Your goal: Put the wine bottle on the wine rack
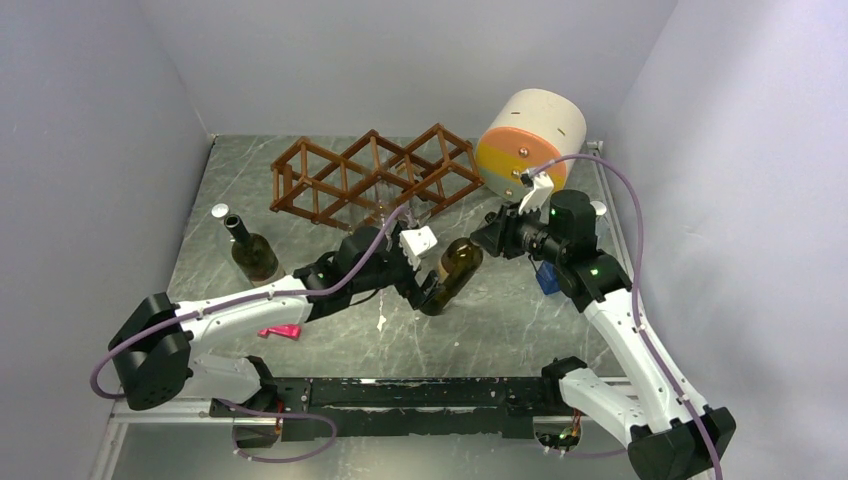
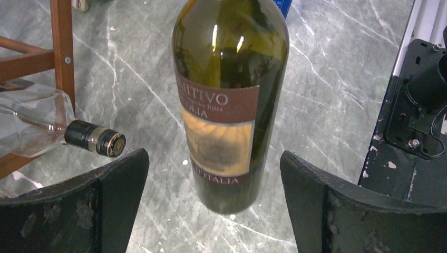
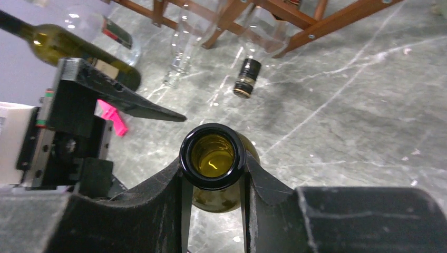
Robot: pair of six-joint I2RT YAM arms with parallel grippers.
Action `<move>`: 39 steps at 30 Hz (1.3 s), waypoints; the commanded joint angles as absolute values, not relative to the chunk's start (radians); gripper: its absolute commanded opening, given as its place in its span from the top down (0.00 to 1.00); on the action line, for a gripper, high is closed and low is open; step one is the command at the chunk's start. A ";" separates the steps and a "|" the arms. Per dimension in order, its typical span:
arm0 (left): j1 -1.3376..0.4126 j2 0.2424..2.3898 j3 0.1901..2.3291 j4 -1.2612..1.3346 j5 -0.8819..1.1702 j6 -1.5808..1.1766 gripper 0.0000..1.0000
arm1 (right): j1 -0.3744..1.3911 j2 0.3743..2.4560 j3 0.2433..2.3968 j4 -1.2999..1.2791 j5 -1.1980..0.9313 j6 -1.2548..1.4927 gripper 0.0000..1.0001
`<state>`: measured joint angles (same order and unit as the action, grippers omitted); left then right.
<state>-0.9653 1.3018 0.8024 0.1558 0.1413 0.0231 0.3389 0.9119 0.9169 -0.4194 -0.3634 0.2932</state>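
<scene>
The wine bottle (image 1: 457, 268), olive-green glass with a brown and cream label (image 2: 230, 95), hangs tilted above the marble table. My right gripper (image 1: 487, 240) is shut on its neck just under the open mouth (image 3: 212, 155). My left gripper (image 1: 432, 292) is open at the bottle's base end. Its dark fingers (image 2: 113, 195) stand wide on either side of the base without touching it. The reddish-brown lattice wine rack (image 1: 375, 175) lies behind, at the back of the table, and a post of it shows in the left wrist view (image 2: 62, 47).
Clear bottles lie in the rack, one with a black capped neck (image 2: 95, 138) pointing out. A second dark bottle (image 1: 250, 250) stands at the left. A cream, orange and yellow cylinder (image 1: 530, 140) sits back right. A pink piece (image 1: 280, 331) and a blue item (image 1: 547, 278) lie on the table.
</scene>
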 commanded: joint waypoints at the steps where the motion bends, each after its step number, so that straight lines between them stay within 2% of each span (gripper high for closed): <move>1: -0.974 1.300 0.785 0.238 0.183 0.052 0.02 | 0.341 0.877 0.935 -0.247 -0.505 0.377 1.00; 7: -0.976 1.299 0.767 0.277 0.237 0.006 0.02 | 0.341 0.865 0.949 -0.194 -0.586 0.411 1.00; 17: -0.976 1.320 0.852 0.153 0.297 -0.011 0.00 | 0.341 0.840 0.945 -0.129 -0.697 0.436 1.00; 22: -0.976 1.301 0.849 0.163 0.309 -0.007 0.06 | 0.341 0.823 0.962 -0.155 -0.685 0.414 1.00; 25: -0.976 1.287 0.838 0.181 0.334 -0.001 0.17 | 0.341 0.806 0.962 -0.161 -0.684 0.411 1.00; 27: -0.976 1.284 0.838 0.194 0.359 0.016 0.32 | 0.341 0.803 0.963 -0.169 -0.691 0.407 1.00; 28: -0.976 1.284 0.835 0.205 0.369 0.021 0.44 | 0.341 0.802 0.963 -0.173 -0.694 0.404 1.00; 30: -0.976 1.285 0.838 0.209 0.371 0.034 0.74 | 0.341 0.803 0.959 -0.184 -0.693 0.401 1.00; 31: -0.976 1.285 0.840 0.206 0.362 0.039 0.89 | 0.341 0.804 0.960 -0.195 -0.683 0.402 0.96; 32: -0.976 1.284 0.844 0.198 0.347 0.053 0.93 | 0.341 0.806 0.965 -0.213 -0.669 0.399 0.83; 37: -0.976 1.253 0.869 0.142 0.261 0.195 0.93 | 0.341 0.806 0.992 -0.310 -0.598 0.351 0.16; 39: -0.976 1.247 0.896 0.127 0.212 0.290 0.93 | 0.341 0.793 0.996 -0.354 -0.527 0.305 0.09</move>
